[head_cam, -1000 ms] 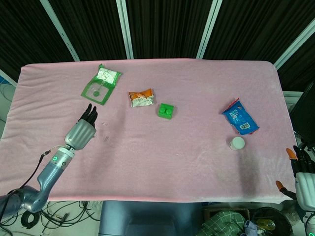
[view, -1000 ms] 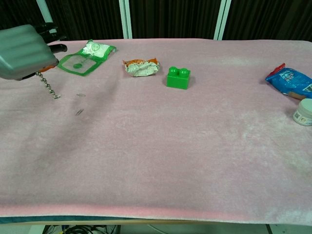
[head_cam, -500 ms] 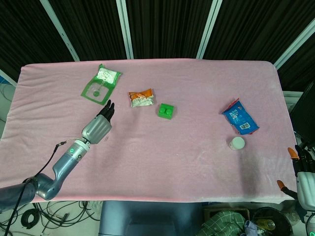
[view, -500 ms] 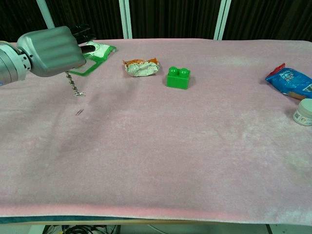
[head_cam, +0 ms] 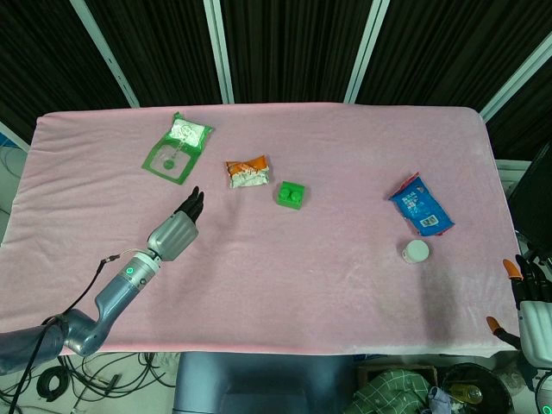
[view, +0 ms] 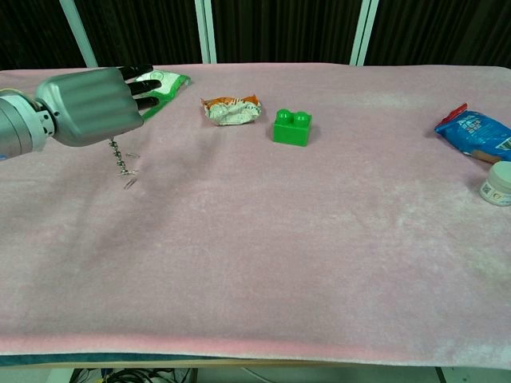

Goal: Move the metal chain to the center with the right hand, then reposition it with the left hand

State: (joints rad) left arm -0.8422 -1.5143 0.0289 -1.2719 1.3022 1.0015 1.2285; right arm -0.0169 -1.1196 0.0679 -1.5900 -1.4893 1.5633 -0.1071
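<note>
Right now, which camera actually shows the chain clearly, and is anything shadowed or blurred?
Chest view: chain hangs sharp below the left hand, with a soft shadow on the pink cloth beside it. Head view: the left hand hides the chain; lighting is even, no glare.

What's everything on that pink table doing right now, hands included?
left hand: holds the metal chain, which dangles below it
right hand: off the table's edge, holding nothing
green packet: lying flat
orange wrapper: crumpled
green block: resting, studs up
blue packet: lying flat
white jar: upright, capped
</note>
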